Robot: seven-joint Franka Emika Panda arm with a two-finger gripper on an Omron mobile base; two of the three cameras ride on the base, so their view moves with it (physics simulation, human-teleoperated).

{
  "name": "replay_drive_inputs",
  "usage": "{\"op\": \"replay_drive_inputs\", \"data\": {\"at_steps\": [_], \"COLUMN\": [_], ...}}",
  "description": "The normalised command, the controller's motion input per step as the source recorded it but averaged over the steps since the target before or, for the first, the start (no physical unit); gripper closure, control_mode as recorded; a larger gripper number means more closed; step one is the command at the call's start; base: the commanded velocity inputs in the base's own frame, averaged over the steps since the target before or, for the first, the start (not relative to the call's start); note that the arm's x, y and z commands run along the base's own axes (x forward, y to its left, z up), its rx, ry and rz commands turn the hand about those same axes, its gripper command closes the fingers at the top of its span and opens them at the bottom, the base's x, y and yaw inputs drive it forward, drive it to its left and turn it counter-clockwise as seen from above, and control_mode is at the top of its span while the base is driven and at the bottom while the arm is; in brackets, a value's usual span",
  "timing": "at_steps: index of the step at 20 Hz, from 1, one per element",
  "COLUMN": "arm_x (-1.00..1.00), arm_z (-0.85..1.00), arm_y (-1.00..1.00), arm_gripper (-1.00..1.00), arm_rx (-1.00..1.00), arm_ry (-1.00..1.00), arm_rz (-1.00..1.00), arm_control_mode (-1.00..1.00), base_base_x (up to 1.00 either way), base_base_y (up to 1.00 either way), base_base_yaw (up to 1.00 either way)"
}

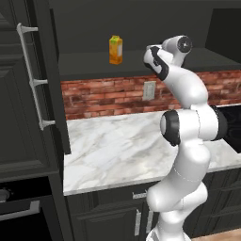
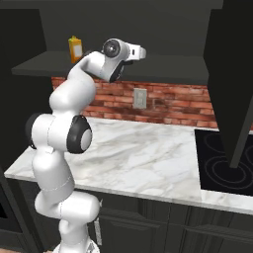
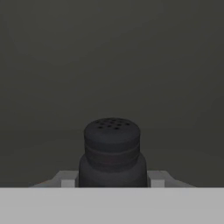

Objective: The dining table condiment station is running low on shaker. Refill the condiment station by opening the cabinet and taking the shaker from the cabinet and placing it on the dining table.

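The black shaker [image 3: 112, 151], with a dotted top, stands very close in the hand view against the dark inside of the cabinet. My gripper [image 3: 112, 180] is shut on it, with one light pad [image 3: 68, 179] at each side of its body. In the base views my arm reaches up into the open cabinet [image 1: 94, 66], the hand [image 2: 134, 52] above the shelf. The cabinet doors stand swung open at the left [image 1: 28, 80] and at the right [image 2: 232, 74]. The dining table is out of view.
An orange-yellow carton [image 1: 116, 49] [image 2: 75, 48] stands on the cabinet shelf, left of my hand. Below lie a marble counter [image 1: 122, 146] backed by red brick [image 1: 108, 96] and a black cooktop [image 2: 222, 163] at the right.
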Motion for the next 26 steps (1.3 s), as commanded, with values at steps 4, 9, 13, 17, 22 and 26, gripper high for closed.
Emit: {"op": "replay_drive_inputs", "data": {"at_steps": [4, 9, 13, 17, 22, 26], "arm_x": [-0.15, -0.73, -0.98, -1.0, -1.0, -1.0], "arm_z": [0.0, 0.0, 0.0, 0.14, 0.2, 0.27], "arm_y": [-0.13, -0.16, 0.0, 0.0, -0.02, -0.12], "arm_gripper": [1.0, 1.0, 1.0, 1.0, 1.0, 1.0], "arm_rx": [0.01, 0.01, 0.0, 0.0, 0.0, 0.0], "arm_ry": [-0.02, -0.11, -0.11, -0.02, 0.0, 0.0], "arm_rz": [0.0, -0.01, -0.04, -0.04, -0.03, -0.01], "arm_control_mode": [-1.0, -1.0, -1.0, -1.0, -1.0, -1.0], "base_base_x": [0.0, 0.0, 0.0, 0.0, 0.0, 0.0], "base_base_y": [0.0, 0.0, 0.0, 0.0, 0.0, 0.0], "base_base_yaw": [0.0, 0.0, 0.0, 0.0, 0.0, 0.0]}}
